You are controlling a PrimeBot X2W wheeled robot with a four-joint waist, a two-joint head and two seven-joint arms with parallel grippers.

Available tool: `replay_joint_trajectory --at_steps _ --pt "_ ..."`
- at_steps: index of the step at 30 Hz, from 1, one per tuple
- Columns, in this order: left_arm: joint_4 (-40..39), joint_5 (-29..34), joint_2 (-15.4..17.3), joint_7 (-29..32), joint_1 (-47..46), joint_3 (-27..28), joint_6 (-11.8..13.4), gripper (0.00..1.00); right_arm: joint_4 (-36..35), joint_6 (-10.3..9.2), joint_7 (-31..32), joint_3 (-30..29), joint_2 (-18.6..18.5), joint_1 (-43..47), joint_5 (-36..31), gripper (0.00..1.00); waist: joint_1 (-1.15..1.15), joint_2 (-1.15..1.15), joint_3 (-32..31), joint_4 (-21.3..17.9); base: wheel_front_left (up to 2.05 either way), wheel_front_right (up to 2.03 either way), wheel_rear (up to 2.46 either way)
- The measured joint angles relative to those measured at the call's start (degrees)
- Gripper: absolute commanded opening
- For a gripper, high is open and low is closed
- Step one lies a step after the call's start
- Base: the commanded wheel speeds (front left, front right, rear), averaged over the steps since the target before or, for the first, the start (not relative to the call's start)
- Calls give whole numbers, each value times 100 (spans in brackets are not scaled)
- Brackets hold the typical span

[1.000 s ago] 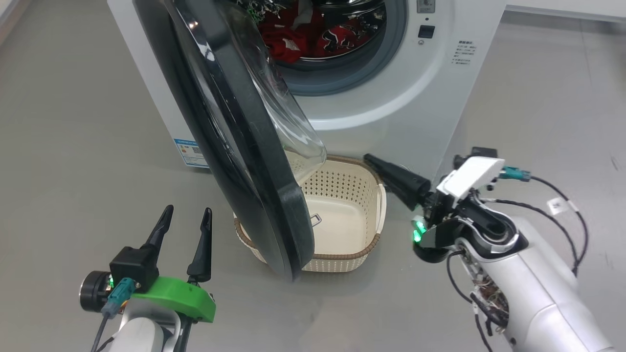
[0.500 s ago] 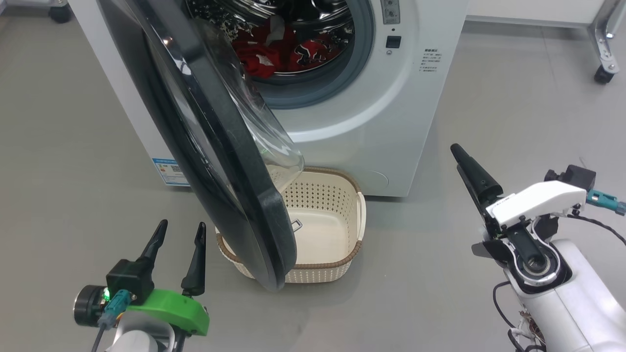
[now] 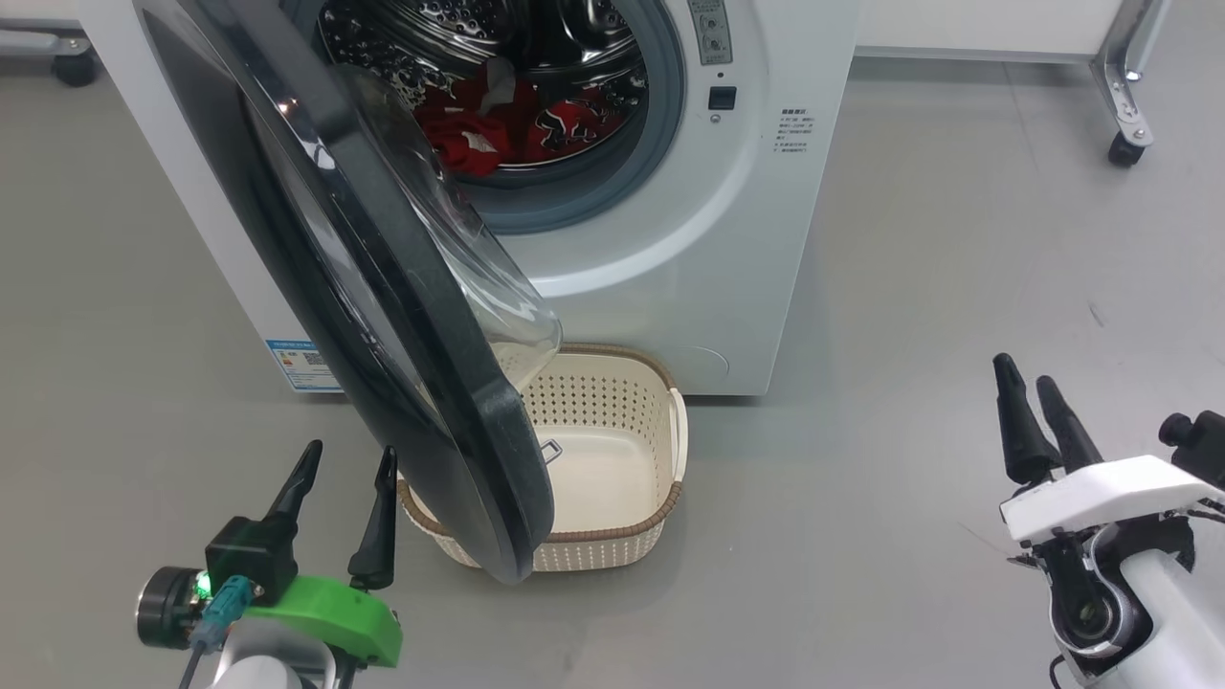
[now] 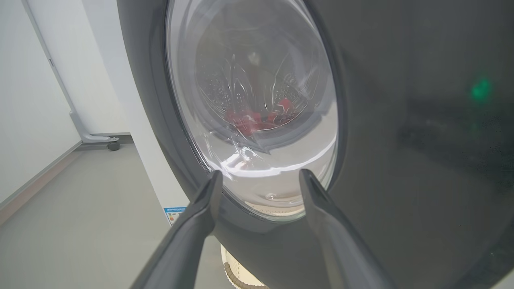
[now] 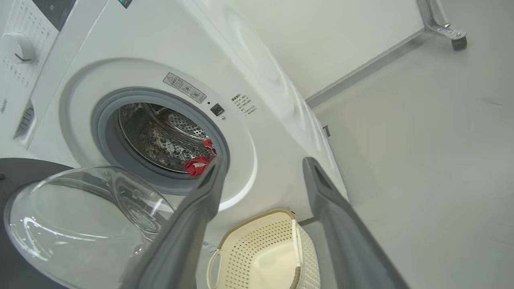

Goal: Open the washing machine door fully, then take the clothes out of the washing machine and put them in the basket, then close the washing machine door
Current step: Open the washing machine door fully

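Washing machine [image 3: 746, 239] is seen at the back, on the grey floor [image 3: 909, 287], with its drum [image 3: 536, 38] exposed. The washing machine door [image 3: 287, 239] is swung partly out, over the left part of the basket [image 3: 593, 402], which is placed on the floor just before the machine. The clothes [image 3: 478, 134] are left inside the drum. The left gripper [image 3: 349, 450] is held spread near the door's outer face, touching nothing. The right gripper [image 3: 1022, 373] is spread too and empty, well apart at the right.
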Motion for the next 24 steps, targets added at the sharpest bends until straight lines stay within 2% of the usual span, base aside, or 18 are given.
replay_joint_trajectory --at_steps 3,13,16,24 --pt "4 0 2 0 5 4 0 100 10 -214 -283 104 -151 26 -600 100 0 0 -20 -23 0 0 0" --pt "1 0 3 0 14 32 0 100 -2 -958 -209 46 -489 226 -1867 100 0 0 -19 -62 0 0 0" --pt "-3 0 3 0 16 42 0 100 -119 -1184 -208 -141 -601 244 -2280 100 0 0 -3 -69 0 0 0" --pt "-18 0 2 0 18 53 0 100 -474 -1248 -208 -348 -355 447 -2828 100 0 0 27 -83 0 0 0"
